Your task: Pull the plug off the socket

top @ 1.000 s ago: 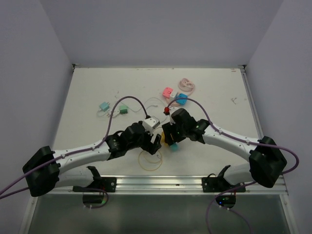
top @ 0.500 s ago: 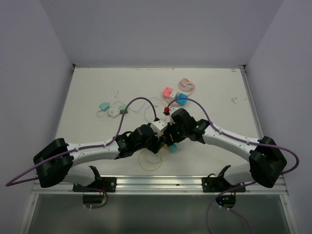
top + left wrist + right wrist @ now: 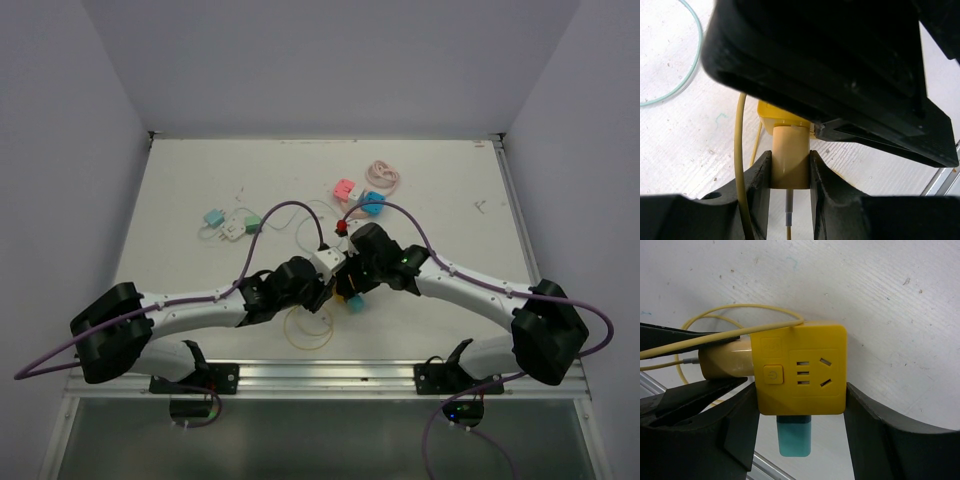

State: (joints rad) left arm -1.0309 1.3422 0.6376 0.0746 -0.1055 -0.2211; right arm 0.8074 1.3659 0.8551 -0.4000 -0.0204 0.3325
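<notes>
A yellow cube socket (image 3: 800, 370) is held between the fingers of my right gripper (image 3: 800, 401), which is shut on its two sides. A tan plug (image 3: 722, 360) sticks out of the socket's left side, its thin yellow cable (image 3: 740, 312) looping over the top. In the left wrist view the same plug (image 3: 790, 145) sits between the black fingers (image 3: 760, 175) of my left gripper (image 3: 789, 167), which press on both its flanks; the socket (image 3: 777, 114) shows just behind. A teal plug (image 3: 795, 436) hangs from the socket's lower side. From above, both grippers meet at the socket (image 3: 345, 292).
The yellow cable loops on the table (image 3: 308, 330) in front of the grippers. Further back lie a pink socket (image 3: 344, 188), a blue socket (image 3: 373, 203) and a pink coiled cable (image 3: 383, 177). Teal, white and green adapters (image 3: 232, 222) lie at the left. A metal rail (image 3: 320, 375) runs along the near edge.
My left arm has swung right up to the socket and its jaws have closed onto the tan plug. The right arm has kept the socket still.
</notes>
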